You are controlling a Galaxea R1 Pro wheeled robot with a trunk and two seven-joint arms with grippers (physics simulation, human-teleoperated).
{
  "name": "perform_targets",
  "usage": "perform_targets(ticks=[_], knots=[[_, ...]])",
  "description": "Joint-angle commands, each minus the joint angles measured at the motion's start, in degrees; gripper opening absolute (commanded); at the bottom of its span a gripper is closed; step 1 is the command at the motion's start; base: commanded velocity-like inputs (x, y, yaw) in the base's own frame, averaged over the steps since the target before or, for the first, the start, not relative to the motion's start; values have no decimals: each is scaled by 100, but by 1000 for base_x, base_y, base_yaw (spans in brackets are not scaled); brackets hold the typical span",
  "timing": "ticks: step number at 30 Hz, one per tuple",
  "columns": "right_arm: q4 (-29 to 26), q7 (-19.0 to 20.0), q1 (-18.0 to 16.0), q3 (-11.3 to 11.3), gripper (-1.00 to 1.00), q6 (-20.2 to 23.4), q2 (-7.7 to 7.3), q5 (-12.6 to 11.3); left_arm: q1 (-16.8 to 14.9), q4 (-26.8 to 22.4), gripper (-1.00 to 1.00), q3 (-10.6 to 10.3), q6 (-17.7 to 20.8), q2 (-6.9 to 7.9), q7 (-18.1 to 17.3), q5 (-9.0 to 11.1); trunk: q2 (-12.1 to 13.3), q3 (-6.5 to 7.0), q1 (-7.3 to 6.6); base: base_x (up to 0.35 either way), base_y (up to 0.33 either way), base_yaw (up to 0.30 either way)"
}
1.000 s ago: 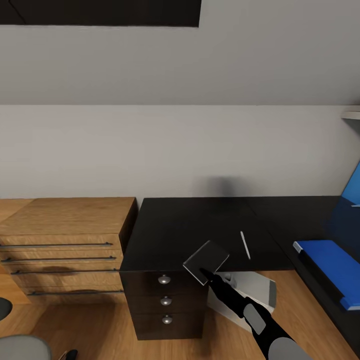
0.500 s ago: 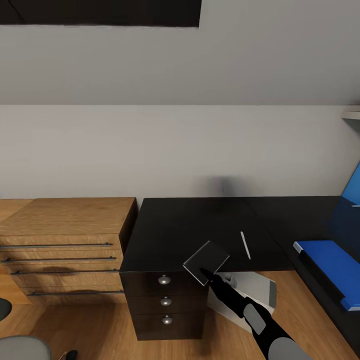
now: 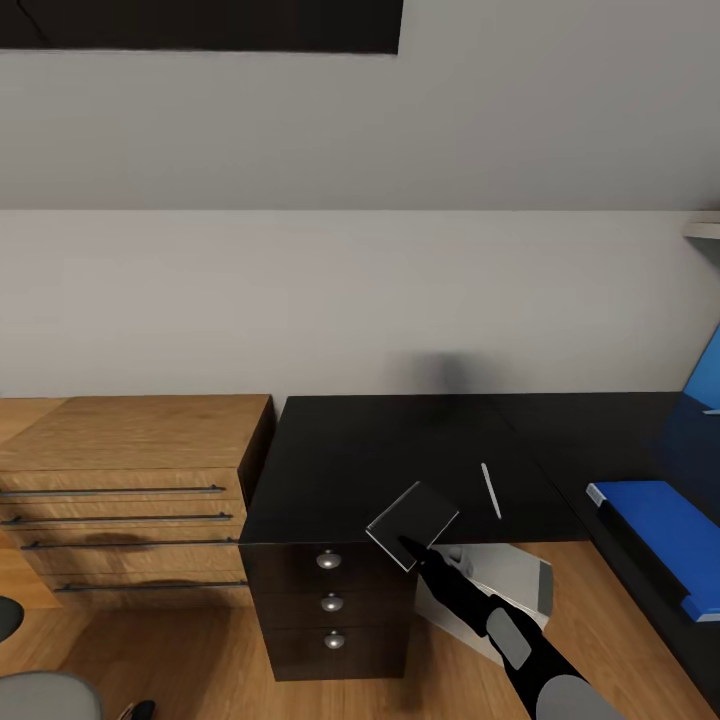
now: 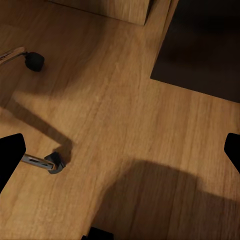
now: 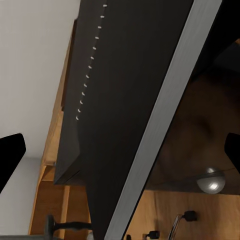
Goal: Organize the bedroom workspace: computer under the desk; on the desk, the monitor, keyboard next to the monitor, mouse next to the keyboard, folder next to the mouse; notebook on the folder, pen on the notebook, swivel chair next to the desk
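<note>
- Notebook [image 3: 412,524], a small thin grey pad with a dark edge, is held at its near corner by my right gripper [image 3: 408,547]; it is tilted, lifted over the front edge of the long black desk [image 3: 380,450] above the drawers.
- On the right wrist camera the pad's dark face and pale grey edge [image 5: 150,145] run slantwise between the black fingertips [image 5: 10,155], and the fingers are wide apart around it.
- Short thin white pen [image 3: 491,490] lies flat on the desk near its front edge, just to the right of the pad, apart from it.
- Flat bright blue folder [image 3: 665,535] lies on the desk's right wing, well apart from the pen.
- Three dark drawers with round silver knobs [image 3: 329,559] sit directly under the gripper; a light-grey box [image 3: 515,580] stands under the desk beside my right arm.
- A light wooden drawer chest [image 3: 130,490] stands against the desk's left end.
- My left gripper [image 4: 120,150] points at the light wood floor [image 4: 130,125], fingers spread wide and empty, with black chair casters [image 4: 34,60] nearby.
</note>
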Motion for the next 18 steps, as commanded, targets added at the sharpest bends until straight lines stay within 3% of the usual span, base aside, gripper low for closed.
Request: perform_targets(ticks=[1, 9, 10, 18], knots=[[1, 7, -3, -21, 100, 54, 3, -40, 3, -10, 100, -1, -3, -2, -14, 45, -3, -4, 0, 0, 0, 0], [-4, 2, -3, -18, 100, 58, 10, -41, 3, -10, 100, -1, -3, -2, -14, 45, -3, -4, 0, 0, 0, 0], [-4, 2, -3, -18, -100, 59, 9, -41, 3, -10, 100, -1, -3, -2, -14, 45, -3, -4, 0, 0, 0, 0], [-15, 1, -3, -13, -100, 59, 4, -38, 3, -10, 100, -1, -3, -2, -14, 45, -3, -4, 0, 0, 0, 0]])
